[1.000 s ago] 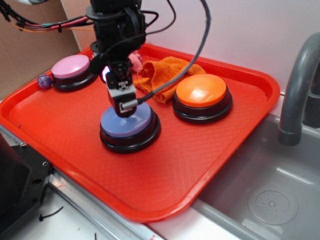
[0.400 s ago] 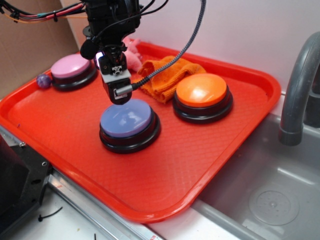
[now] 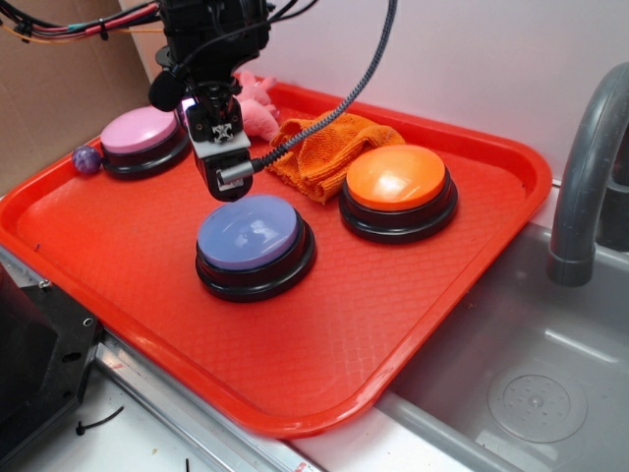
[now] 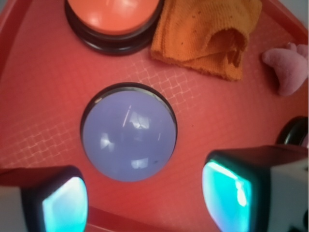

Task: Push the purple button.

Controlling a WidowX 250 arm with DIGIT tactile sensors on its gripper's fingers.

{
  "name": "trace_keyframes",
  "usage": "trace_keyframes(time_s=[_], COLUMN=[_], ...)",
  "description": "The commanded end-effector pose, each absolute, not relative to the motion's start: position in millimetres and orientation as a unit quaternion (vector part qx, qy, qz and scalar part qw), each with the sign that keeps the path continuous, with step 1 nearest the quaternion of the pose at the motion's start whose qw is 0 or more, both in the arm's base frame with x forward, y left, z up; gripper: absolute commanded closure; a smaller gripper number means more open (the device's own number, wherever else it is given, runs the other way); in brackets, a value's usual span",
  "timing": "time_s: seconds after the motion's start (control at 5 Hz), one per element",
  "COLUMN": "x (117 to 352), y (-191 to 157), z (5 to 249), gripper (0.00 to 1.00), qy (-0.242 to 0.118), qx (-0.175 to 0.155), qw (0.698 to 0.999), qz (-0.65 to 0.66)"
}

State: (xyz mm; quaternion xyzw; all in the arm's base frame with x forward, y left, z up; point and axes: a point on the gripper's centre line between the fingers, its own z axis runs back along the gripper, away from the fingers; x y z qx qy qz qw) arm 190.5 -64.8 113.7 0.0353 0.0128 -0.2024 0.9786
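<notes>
Item: my gripper (image 3: 224,187), fingers (image 4: 60,203) parted and holding nothing, hovers clear above the centre of the purple button (image 3: 250,234), which sits mid-tray (image 3: 324,354), directly below.

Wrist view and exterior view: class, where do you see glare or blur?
Wrist view: window-like glare patches on the purple button; the gripper fingers are blurred, glowing teal. Exterior view: soft highlights on the purple button and orange button; otherwise sharp.
</notes>
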Motion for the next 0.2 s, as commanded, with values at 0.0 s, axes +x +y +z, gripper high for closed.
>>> trace_keyframes(time_s=[0.0], x=[190.2], y=[-69.9], z=[145.1], gripper=[0.0], qy=[-0.02], qx=[0.044], qw=[0.981], qz=[-0.188])
